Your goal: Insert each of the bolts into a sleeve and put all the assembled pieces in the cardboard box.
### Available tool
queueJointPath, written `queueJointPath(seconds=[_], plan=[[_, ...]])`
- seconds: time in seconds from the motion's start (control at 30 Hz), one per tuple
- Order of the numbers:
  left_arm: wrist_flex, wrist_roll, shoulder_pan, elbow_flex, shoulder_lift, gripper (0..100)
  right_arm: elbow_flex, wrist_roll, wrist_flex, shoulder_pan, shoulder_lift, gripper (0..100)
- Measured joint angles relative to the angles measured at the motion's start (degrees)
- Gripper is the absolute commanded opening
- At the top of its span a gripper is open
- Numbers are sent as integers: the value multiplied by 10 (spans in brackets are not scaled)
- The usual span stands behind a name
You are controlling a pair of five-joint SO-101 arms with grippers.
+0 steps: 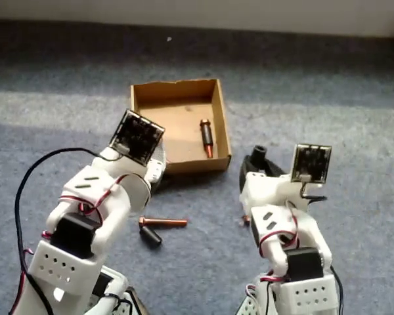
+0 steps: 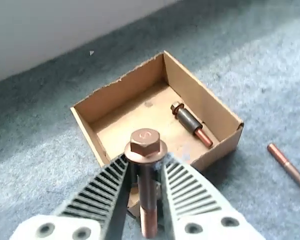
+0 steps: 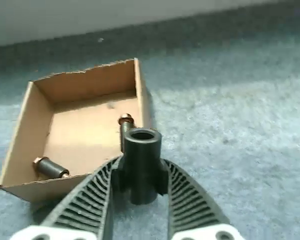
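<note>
My left gripper is shut on a copper bolt, head up, at the front-left corner of the cardboard box. In the high view that gripper sits under its camera. My right gripper is shut on a black sleeve, held upright just right of the box; the sleeve also shows from above. A bolt in a sleeve lies inside the box by its right wall. A second such piece lies near the front-left corner.
On the grey carpet in front of the box lie a loose copper bolt and a black sleeve. Another bolt lies on the carpet off the box's front-right corner, close to the right arm. Open carpet lies beyond and right of the box.
</note>
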State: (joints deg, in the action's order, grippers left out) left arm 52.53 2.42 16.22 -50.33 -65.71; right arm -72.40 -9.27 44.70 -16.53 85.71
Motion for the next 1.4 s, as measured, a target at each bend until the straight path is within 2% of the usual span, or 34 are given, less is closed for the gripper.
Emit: queueJointPath(seconds=[0.2,0.43,0.63,0.9,1.4], plan=[[-59,-58,0,-15,-76,5,-20,37,0,-97,33,5],[-76,-134,3,-18,-155,5,-21,70,0,-227,37,5],[-79,-153,60,-56,-205,6,-55,122,-51,-312,37,5],[-79,-153,81,-102,-272,6,-98,157,-148,-331,37,5],[-79,-155,84,-149,-353,6,-98,158,-207,-309,37,5]])
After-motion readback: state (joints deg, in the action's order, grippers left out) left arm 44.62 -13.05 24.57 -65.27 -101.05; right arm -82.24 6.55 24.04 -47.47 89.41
